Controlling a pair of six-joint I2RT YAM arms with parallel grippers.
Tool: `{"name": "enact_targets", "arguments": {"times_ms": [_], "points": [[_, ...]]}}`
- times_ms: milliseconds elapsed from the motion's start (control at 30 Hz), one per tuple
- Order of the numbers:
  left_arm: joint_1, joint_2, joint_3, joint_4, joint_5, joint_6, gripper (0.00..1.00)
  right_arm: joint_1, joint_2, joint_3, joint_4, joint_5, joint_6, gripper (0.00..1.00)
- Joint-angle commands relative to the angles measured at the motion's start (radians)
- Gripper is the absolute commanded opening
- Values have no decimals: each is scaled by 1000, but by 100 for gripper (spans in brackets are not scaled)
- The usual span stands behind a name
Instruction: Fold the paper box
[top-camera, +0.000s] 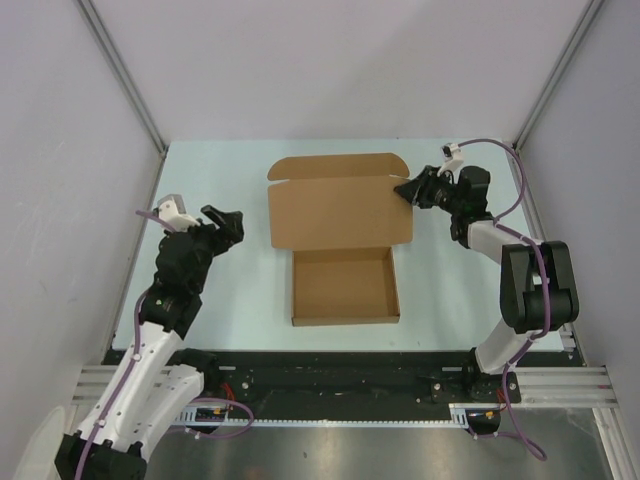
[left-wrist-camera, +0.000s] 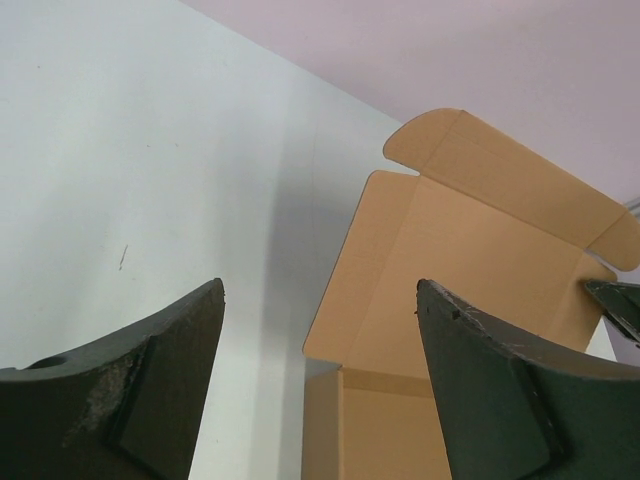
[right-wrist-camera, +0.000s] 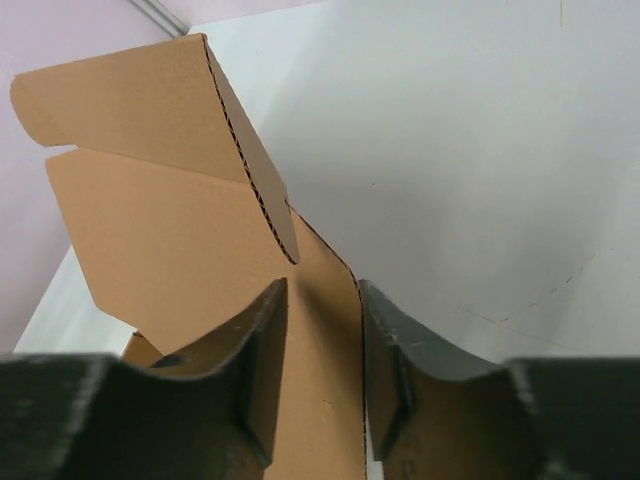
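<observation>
The paper box (top-camera: 340, 285) is plain brown cardboard in the middle of the table, a shallow open tray with its lid (top-camera: 335, 205) raised behind it. The lid's front flap (right-wrist-camera: 130, 100) sticks out from its far edge. My right gripper (top-camera: 405, 190) is at the lid's right edge. In the right wrist view its jaws (right-wrist-camera: 322, 285) straddle the lid's side flap, narrowed around it with a gap still showing. My left gripper (top-camera: 228, 222) hangs open to the left of the box, apart from it. In the left wrist view the box (left-wrist-camera: 470, 240) lies ahead between the spread jaws (left-wrist-camera: 320, 285).
The pale blue-green table (top-camera: 220, 170) is walled by white panels on the left, back and right. A black rail (top-camera: 340, 365) with the arm bases runs along the near edge.
</observation>
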Motion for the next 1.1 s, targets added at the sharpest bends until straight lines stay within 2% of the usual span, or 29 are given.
{"name": "enact_targets", "arguments": {"times_ms": [0,33,167,200,400,500,633,833,933,1033,1067], "points": [[34,28,19,16,1,0,82,0,-24,37,17,20,-18,34],[40,36,20,22,6,1,83,1,-33,39,11,23,-22,29],[83,98,20,65,82,4,85,24,-72,39,-48,75,-73,18],[106,112,11,84,149,9,86,44,-82,37,-63,94,-79,16],[149,187,-23,309,342,33,95,135,-179,30,-163,249,-157,0],[156,238,-13,384,412,56,97,161,-208,7,-170,269,-162,0],[172,327,26,401,471,78,97,167,-230,-16,-170,273,-166,0],[192,400,46,380,478,147,96,173,-244,-24,-172,272,-168,0],[221,454,17,467,544,116,96,178,-248,-25,-176,267,-172,0],[249,554,8,603,691,37,96,185,-251,-26,-176,264,-185,0],[288,581,10,643,742,-14,95,185,-248,-27,-175,263,-183,0]]}}
